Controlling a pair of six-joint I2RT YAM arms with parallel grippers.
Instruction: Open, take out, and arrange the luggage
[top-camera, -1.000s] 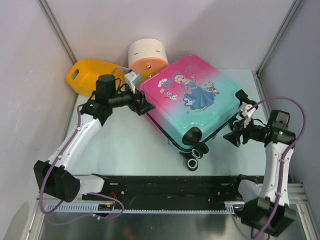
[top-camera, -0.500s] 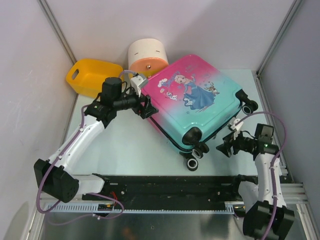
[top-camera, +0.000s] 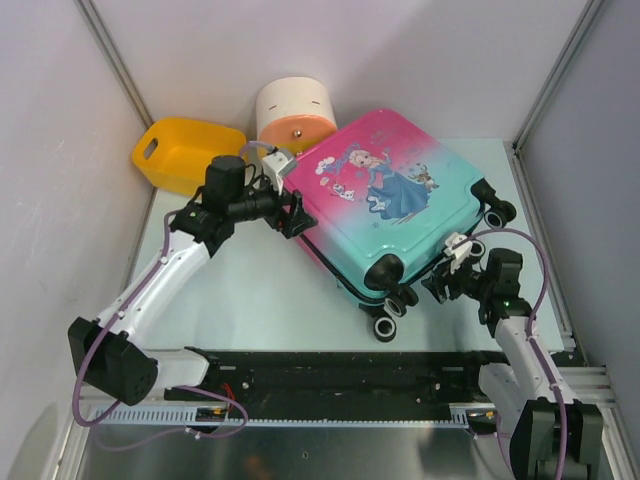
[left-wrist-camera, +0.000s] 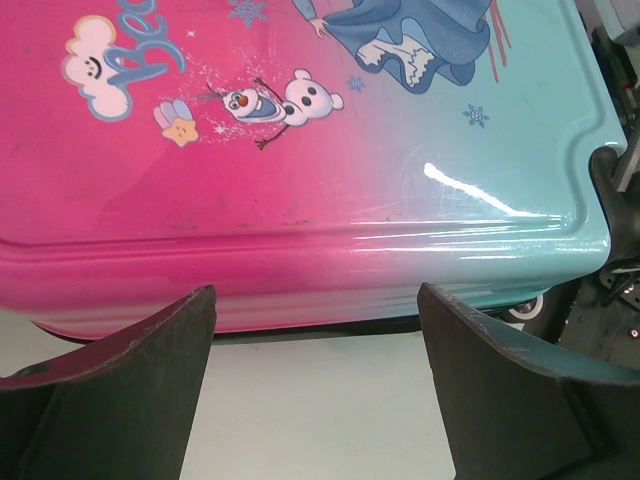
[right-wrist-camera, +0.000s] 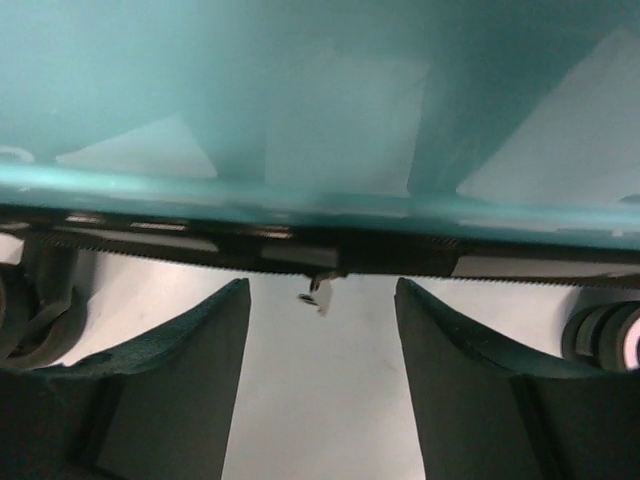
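Observation:
The luggage (top-camera: 390, 200) lies flat on the table, closed, pink at the back and teal at the right, its black wheels (top-camera: 388, 322) toward the near edge. My left gripper (top-camera: 295, 215) stands open just off its pink left side; in the left wrist view the shell (left-wrist-camera: 300, 150) fills the top and nothing lies between the fingers (left-wrist-camera: 140, 390). My right gripper (top-camera: 437, 284) is open at the teal near-right side. In the right wrist view a small zip pull (right-wrist-camera: 322, 292) hangs from the black zip edge (right-wrist-camera: 200, 245), just ahead of the gap between the fingertips.
A yellow plastic basket (top-camera: 180, 152) and a round cream-orange drawer box (top-camera: 295, 115) stand at the back left, close behind the luggage. A black rail (top-camera: 330, 370) runs along the near edge. Walls close in on both sides.
My right arm has swung left and nearer, bringing its open gripper up to the luggage's teal side by the wheels. The left gripper edged a little closer to the pink side.

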